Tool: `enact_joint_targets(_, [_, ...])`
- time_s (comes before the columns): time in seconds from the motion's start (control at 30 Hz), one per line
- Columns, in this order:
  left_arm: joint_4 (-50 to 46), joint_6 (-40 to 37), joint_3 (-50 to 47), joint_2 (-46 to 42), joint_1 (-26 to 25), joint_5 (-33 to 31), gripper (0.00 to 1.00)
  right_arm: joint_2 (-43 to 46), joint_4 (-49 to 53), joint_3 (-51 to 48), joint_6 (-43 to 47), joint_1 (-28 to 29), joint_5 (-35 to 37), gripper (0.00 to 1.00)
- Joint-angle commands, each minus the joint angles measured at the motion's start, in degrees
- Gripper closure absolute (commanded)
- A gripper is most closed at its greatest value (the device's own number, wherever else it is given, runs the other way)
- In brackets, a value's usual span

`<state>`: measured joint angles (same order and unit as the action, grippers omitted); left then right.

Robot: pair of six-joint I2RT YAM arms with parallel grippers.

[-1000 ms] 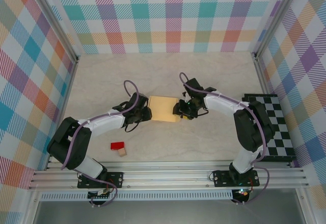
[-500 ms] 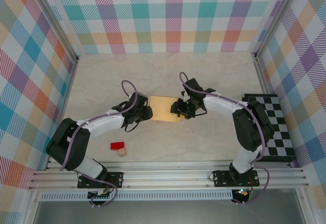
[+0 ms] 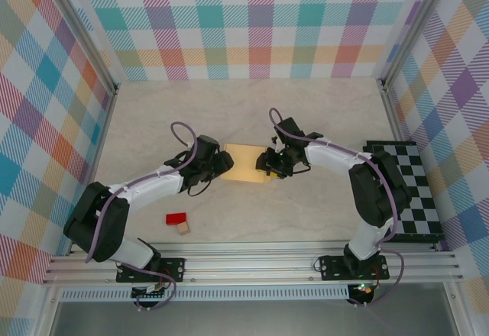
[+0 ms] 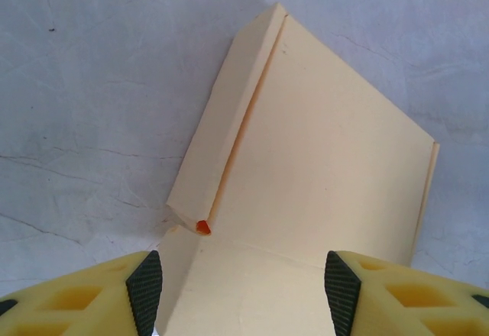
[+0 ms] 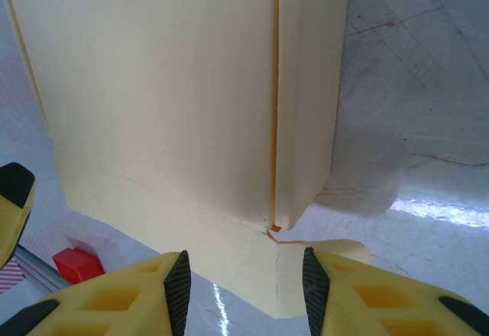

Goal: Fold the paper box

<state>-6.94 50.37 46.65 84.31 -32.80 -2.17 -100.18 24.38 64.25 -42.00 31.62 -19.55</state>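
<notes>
The paper box (image 3: 246,162) is pale yellow card lying flat on the table between both grippers. My left gripper (image 3: 222,164) is at its left edge. In the left wrist view that gripper (image 4: 243,294) stands open, its pads wide apart over a flat flap, and one long side wall (image 4: 225,122) of the box (image 4: 328,160) is folded up. My right gripper (image 3: 268,163) is at the right edge. In the right wrist view it (image 5: 246,290) is open over the end flap, and a raised side wall (image 5: 309,84) of the box (image 5: 153,84) stands beyond it.
A small red block (image 3: 176,218) and a tiny tan cube (image 3: 183,229) lie near the front left. The red block (image 5: 76,263) also shows past the box. A black-and-white checkered board (image 3: 409,191) lies at the right. Plaid walls enclose the table.
My left gripper has opened and shifted a little up and toward the box's left edge. The right gripper has stayed where it was.
</notes>
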Motion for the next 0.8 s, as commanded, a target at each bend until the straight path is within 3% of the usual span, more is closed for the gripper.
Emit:
enact_joint_targets(0.0, [0.18,5.63,-0.84,0.47,0.89,-0.43,0.41,-0.90,-0.06,-0.53,0.32,0.33,0.05,0.55])
enact_joint_targets(0.17, [-0.40,10.13,-0.87,1.14,0.24,-0.32,0.41,-1.31,-0.09,-0.70,0.51,0.32,0.24,0.55])
enact_joint_targets(0.77, [0.07,14.69,-0.05,5.70,-0.43,-2.17,0.37,-2.96,-0.80,-1.06,0.87,0.29,-0.66,0.55])
